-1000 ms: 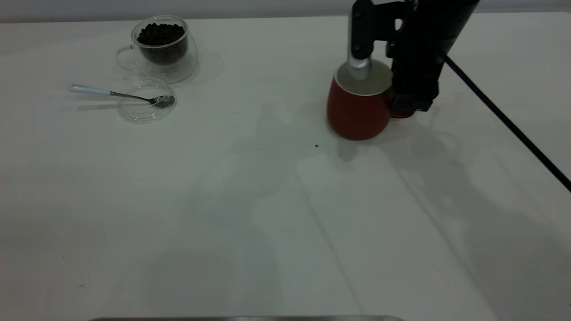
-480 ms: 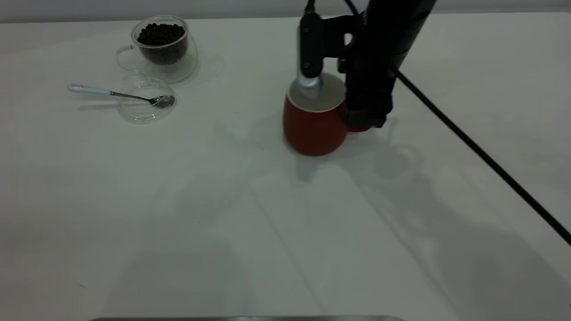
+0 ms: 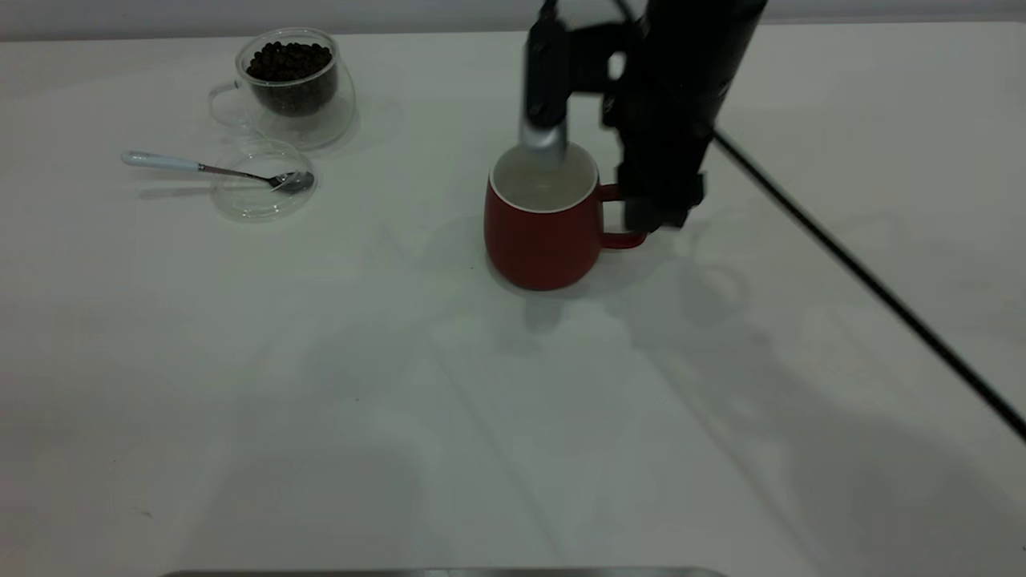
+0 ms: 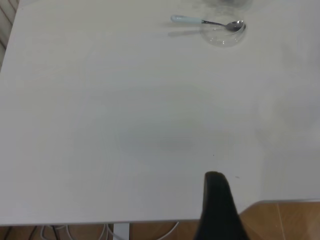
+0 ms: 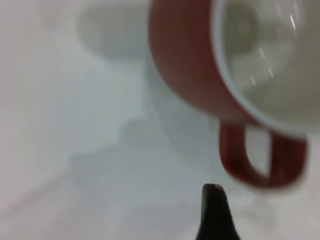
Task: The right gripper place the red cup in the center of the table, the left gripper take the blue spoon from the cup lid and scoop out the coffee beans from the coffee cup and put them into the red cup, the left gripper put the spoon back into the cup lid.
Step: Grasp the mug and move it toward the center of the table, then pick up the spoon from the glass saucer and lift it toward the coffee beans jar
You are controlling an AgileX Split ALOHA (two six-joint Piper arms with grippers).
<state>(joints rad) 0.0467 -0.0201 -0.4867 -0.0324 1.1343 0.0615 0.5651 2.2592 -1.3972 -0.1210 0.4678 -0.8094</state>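
Standing upright near the middle of the table, the red cup rested on its base with its handle turned toward the right arm. The right gripper hung just above it with its jaws parted and holding nothing: one finger was poised over the cup's white rim, the other just outside the handle, neither visibly gripping. In the right wrist view the cup lay apart from the dark fingertip, with table showing through the handle loop.

Judged risk: because the fingers straddled the rim and handle, a sideways or tilted withdrawal could catch the handle and drag or tip the cup; a straight lift would likely avoid this.

Well apart, toward the left arm's side, the blue spoon lay with its bowl in the cup lid and its handle jutting over the rim, just beside the coffee cup filled with coffee beans. The left gripper was far from them; whether it was parted or closed could not be told.
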